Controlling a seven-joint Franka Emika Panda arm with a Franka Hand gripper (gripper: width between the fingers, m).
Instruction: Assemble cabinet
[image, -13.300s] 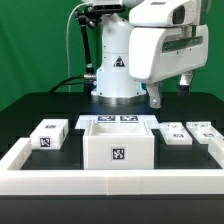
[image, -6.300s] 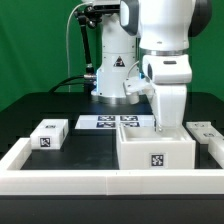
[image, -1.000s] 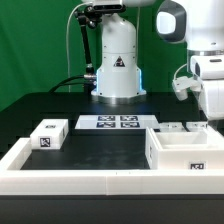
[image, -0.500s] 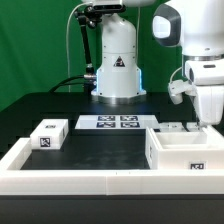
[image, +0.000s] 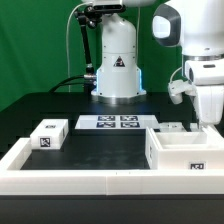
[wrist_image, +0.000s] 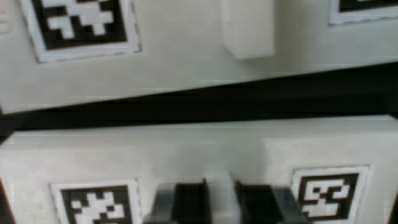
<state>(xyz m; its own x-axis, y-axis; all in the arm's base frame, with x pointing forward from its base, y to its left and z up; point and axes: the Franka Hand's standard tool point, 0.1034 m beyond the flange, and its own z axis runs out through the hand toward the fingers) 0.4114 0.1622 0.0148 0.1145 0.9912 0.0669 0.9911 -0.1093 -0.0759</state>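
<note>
The cabinet's large white box body (image: 185, 156) stands open-topped at the front of the exterior view's right, against the white rail. Two small white tagged blocks (image: 172, 128) lie just behind it, partly hidden by the arm. Another tagged block (image: 48, 133) lies at the exterior view's left. My gripper (image: 211, 121) hangs low over the right-hand blocks behind the box body. In the wrist view my gripper (wrist_image: 206, 203) is over a white block with two tags (wrist_image: 196, 160), its fingers close together with something white between them. A second tagged block (wrist_image: 125, 50) lies beyond.
The marker board (image: 118, 122) lies flat at the middle back, before the robot base (image: 116, 75). A long white rail (image: 80, 183) runs along the table's front and up the left side (image: 18, 152).
Over the last second the arm has shifted a little toward the exterior view's left and lower over the small blocks. In the last half second my gripper has closed.
</note>
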